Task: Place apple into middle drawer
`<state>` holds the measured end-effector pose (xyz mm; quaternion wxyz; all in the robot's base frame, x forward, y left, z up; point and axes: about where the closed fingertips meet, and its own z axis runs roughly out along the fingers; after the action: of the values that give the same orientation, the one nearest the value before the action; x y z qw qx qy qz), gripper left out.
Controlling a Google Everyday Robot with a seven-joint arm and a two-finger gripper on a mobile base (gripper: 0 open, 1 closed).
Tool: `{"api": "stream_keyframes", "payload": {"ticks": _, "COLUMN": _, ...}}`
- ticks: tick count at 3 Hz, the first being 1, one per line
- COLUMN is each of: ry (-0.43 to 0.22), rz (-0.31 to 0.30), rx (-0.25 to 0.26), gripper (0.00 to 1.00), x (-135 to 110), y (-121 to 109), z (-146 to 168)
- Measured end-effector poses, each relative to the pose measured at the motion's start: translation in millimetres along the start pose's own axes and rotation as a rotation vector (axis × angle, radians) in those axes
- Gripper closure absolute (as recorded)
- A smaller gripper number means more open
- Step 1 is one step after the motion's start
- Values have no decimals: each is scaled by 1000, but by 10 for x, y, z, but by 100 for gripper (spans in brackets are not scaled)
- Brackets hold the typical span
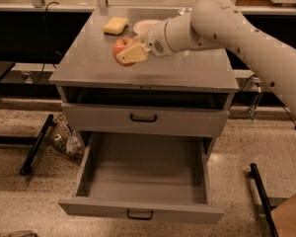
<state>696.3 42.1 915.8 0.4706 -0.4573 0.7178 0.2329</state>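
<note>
The cream two-finger gripper (pixel 125 54) hangs over the front left of the grey metal bench (pixel 187 70), its fingers (pixel 133 54) clamped round the red, yellow-patched apple (pixel 120 45). Well below, the wide grey metal middle drawer (pixel 140 212) stands pulled out, and the upper grey drawer (pixel 103 118) is shut. Behind sit a yellow sponge (pixel 115 25) and a white bowl (pixel 144 25).

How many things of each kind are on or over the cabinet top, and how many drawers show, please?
apple: 1, held in the pincer over the cabinet top's front left
yellow sponge: 1
white bowl: 1
drawers: 2, the upper drawer and the open middle drawer
Total: 5
</note>
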Motion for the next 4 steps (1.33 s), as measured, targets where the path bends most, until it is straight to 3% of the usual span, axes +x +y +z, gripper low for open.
{"api": "stream_keyframes", "payload": {"ticks": 1, "ry": -3, "rz": -26, "rx": -42, "gripper": 100, "x": 22, "y": 104, "z": -145}}
{"api": "stream_keyframes", "payload": {"ticks": 2, "ry": -10, "rz": -58, "rx": -140, "gripper": 100, "x": 137, "y": 555, "z": -411}}
{"api": "stream_keyframes", "payload": {"ticks": 3, "ry": 34, "rz": -69, "rx": -269, "gripper": 100, "x": 460, "y": 1173, "z": -533}}
{"api": "stream_keyframes", "payload": {"ticks": 4, "ry": 34, "rz": -69, "rx": -269, "gripper": 100, "x": 461, "y": 1174, "z": -533}}
